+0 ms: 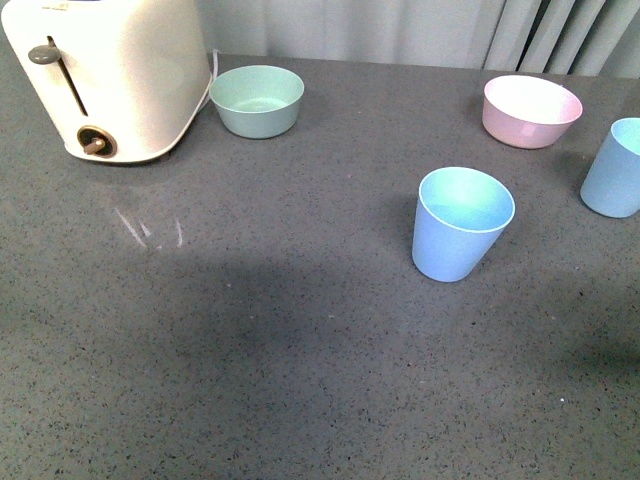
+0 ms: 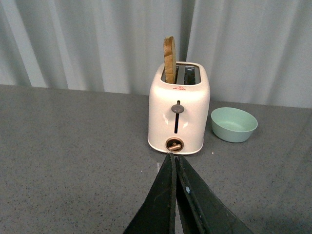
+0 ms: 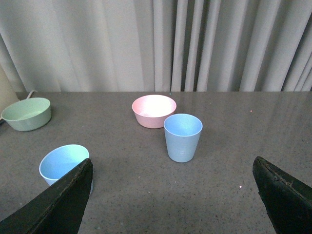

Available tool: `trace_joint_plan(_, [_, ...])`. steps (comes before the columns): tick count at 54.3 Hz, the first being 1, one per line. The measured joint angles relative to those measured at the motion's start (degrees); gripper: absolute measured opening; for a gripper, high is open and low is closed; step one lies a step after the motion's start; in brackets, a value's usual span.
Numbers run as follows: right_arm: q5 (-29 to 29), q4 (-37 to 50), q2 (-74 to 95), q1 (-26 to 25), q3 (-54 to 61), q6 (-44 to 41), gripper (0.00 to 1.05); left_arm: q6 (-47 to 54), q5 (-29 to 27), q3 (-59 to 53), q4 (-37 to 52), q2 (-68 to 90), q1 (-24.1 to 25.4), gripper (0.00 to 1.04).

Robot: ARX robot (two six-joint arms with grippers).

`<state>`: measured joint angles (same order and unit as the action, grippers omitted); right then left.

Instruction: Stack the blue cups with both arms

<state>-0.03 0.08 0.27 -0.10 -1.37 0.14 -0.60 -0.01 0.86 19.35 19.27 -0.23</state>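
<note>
Two light blue cups stand upright on the grey table. One cup (image 1: 461,224) is right of the middle; the other cup (image 1: 615,168) is at the right edge, cut off by the frame. Neither arm shows in the front view. In the right wrist view my right gripper (image 3: 171,168) is open and empty, its black fingers (image 3: 63,201) wide apart; the far cup (image 3: 182,137) stands ahead between them and the near cup (image 3: 62,162) is partly behind one finger. In the left wrist view my left gripper (image 2: 174,157) is shut and empty, pointing at the toaster.
A cream toaster (image 1: 105,70) stands at the back left, a slice of toast (image 2: 169,59) sticking out of it. A mint green bowl (image 1: 257,99) sits beside it. A pink bowl (image 1: 531,109) sits at the back right. Grey curtains hang behind the table.
</note>
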Motion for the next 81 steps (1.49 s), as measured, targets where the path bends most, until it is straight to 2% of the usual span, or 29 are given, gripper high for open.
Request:
trace_joint_plan(29, [0.0, 0.0, 0.0, 0.0, 0.0, 0.0, 0.96, 0.0, 0.0, 0.0, -9.5, -9.4, 0.0, 0.02])
trace_joint_plan(35, [0.0, 0.0, 0.0, 0.0, 0.0, 0.0, 0.96, 0.0, 0.0, 0.0, -18.4, -16.7, 0.0, 0.02])
trace_joint_plan(45, [0.0, 0.0, 0.0, 0.0, 0.0, 0.0, 0.96, 0.0, 0.0, 0.0, -19.3, -18.7, 0.0, 0.03])
trace_joint_plan(50, [0.0, 0.0, 0.0, 0.0, 0.0, 0.0, 0.96, 0.0, 0.0, 0.0, -19.3, -18.7, 0.0, 0.18])
trace_joint_plan(52, [1.3, -2.8, 1.5, 0.0, -0.9, 0.7, 0.96, 0.0, 0.0, 0.0, -19.3, -18.7, 0.0, 0.24])
trace_joint_plan(54, [2.0, -9.3, 6.5, -0.5, -3.8, 0.9, 0.96, 0.0, 0.0, 0.0, -19.3, -18.7, 0.0, 0.31])
trace_joint_plan(56, [2.0, -10.8, 12.3, -1.9, -5.8, 0.8, 0.96, 0.0, 0.0, 0.0, -19.3, -18.7, 0.0, 0.36])
trace_joint_plan(58, [1.2, -9.8, 17.4, -3.1, -7.1, 0.3, 0.96, 0.0, 0.0, 0.0, -19.3, -18.7, 0.0, 0.41])
trace_joint_plan(62, [-0.3, -1.3, 32.3, -6.4, -11.1, -3.1, 0.96, 0.0, 0.0, 0.0, -19.3, -18.7, 0.0, 0.54])
trace_joint_plan(71, [-1.3, 13.6, 59.1, -8.7, -21.4, -12.4, 0.96, 0.0, 0.0, 0.0, -19.3, -18.7, 0.0, 0.78])
trace_joint_plan(77, [-2.2, 14.1, 73.3, -8.7, -28.6, -17.7, 0.96, 0.0, 0.0, 0.0, -19.3, -18.7, 0.0, 0.94])
trace_joint_plan(79, [-2.2, 13.8, 77.2, -8.6, -30.7, -19.2, 0.96, 0.0, 0.0, 0.0, -19.3, -18.7, 0.0, 0.98])
trace_joint_plan(81, [-2.3, 13.4, 81.9, -8.3, -33.3, -21.6, 0.96, 0.1, 0.0, 0.0, -19.3, -18.7, 0.0, 0.96])
